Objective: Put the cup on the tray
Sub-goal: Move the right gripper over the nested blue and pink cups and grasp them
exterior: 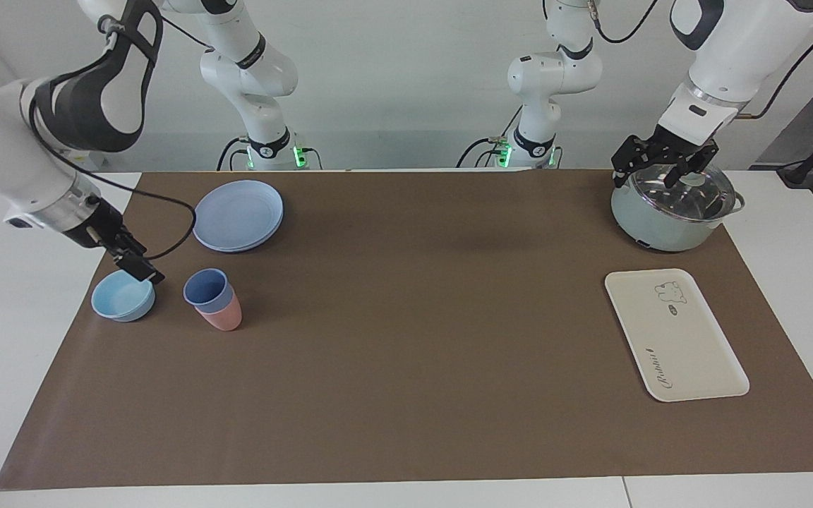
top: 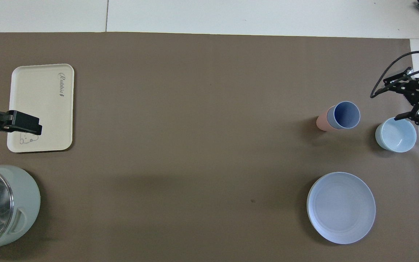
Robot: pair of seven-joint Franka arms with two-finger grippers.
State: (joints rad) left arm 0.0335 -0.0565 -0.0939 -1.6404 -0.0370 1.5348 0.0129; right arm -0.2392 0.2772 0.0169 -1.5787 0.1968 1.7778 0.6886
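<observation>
The periwinkle-blue cup [exterior: 205, 287] stands upright, nested inside a pink cup [exterior: 227, 317], toward the right arm's end of the table. It also shows in the overhead view [top: 346, 114]. The cream tray [exterior: 675, 339] with the bear drawing lies flat toward the left arm's end, and it shows in the overhead view [top: 42, 98] too. My right gripper [exterior: 140, 267] hangs well above the table near a light-blue bowl [exterior: 121, 296], beside the cups. My left gripper [exterior: 648, 178] is open high above the tray. In the overhead view the left gripper [top: 22, 123] covers part of the tray.
Stacked round blue plates [exterior: 238, 214] lie nearer to the robots than the cups. The pale green pot with a glass lid stands nearer to the robots than the tray. A brown mat [exterior: 406, 339] covers the table between the cups and the tray.
</observation>
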